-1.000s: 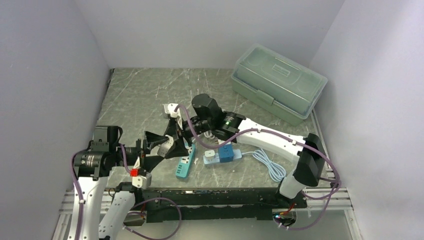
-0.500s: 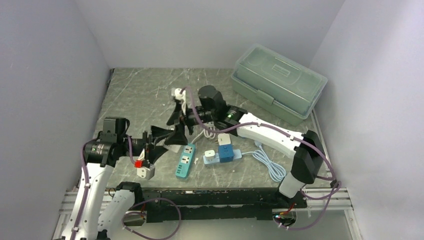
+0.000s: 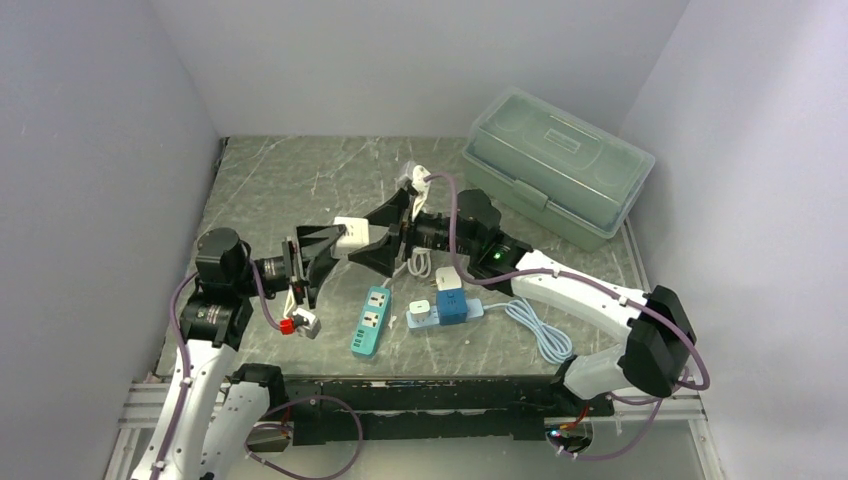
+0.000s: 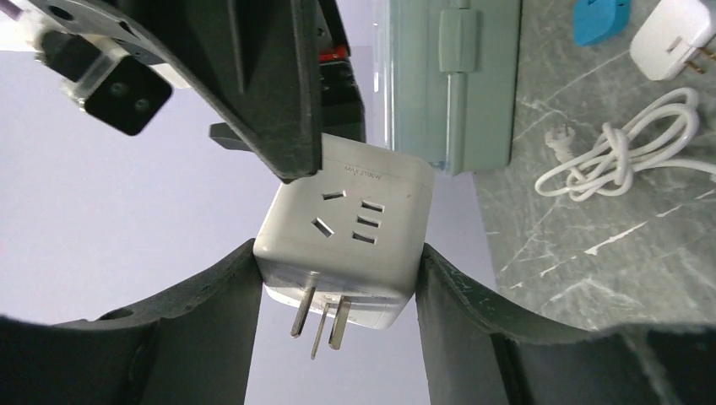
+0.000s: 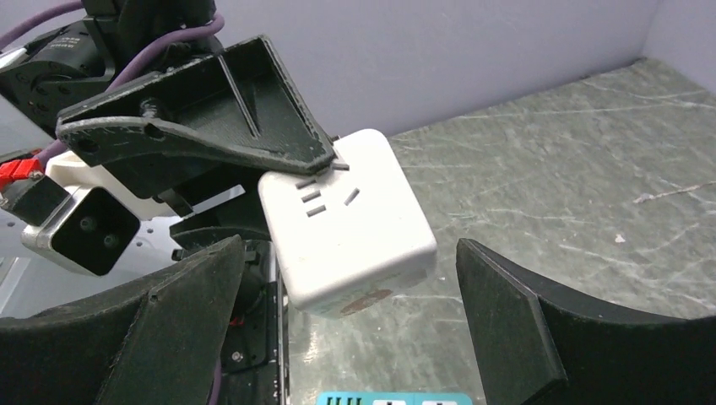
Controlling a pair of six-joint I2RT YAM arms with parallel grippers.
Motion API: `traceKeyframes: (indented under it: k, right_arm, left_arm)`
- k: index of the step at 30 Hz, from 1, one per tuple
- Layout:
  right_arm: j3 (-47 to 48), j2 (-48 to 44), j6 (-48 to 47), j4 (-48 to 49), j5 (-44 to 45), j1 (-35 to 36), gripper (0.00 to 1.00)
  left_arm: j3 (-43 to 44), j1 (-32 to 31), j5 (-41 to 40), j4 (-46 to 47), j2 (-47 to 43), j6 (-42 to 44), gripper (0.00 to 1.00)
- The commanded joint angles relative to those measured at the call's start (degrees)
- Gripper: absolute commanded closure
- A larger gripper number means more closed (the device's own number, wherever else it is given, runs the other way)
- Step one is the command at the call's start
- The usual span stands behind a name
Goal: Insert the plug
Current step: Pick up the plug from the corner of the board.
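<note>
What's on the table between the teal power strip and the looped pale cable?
A cluster of blue and white adapter blocks sits between the teal power strip and the looped cable, plain in the top view.

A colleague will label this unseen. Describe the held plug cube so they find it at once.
Find the green lidded box far right on the table, then look left to the middle. The white cube adapter is clamped in the left gripper; unlike the blue cube near the teal strip, it is off the table, prongs bare.
</note>
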Motion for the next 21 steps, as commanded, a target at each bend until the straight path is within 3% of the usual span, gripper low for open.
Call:
traceKeyframes:
  k: [1, 5, 12, 21]
  right_arm:
    - [-1.21, -0.37, 3.36, 9.33, -1.98, -1.38, 0.0]
    - [-2.15, -1.6, 10.05, 11.86, -0.02, -2.84, 0.0]
    - [-5.45, -0.9, 30.31, 22.04, -1.51, -5.64, 0.0]
    - [-5.82, 5.21, 45.72, 30.15, -7.82, -6.29, 0.0]
  left_arm:
    - [0.61, -0.19, 0.0, 7.79, -0.85, -3.72, 1.0]
    - [-0.53, -0.19, -0.17, 9.43, -0.74, 1.7, 1.0]
    - [-3.6, -0.19, 3.23, 12.9, -0.8, 15.08, 1.0]
    - [-2.99, -0.19, 3.69, 20.3, 0.97, 17.82, 1.0]
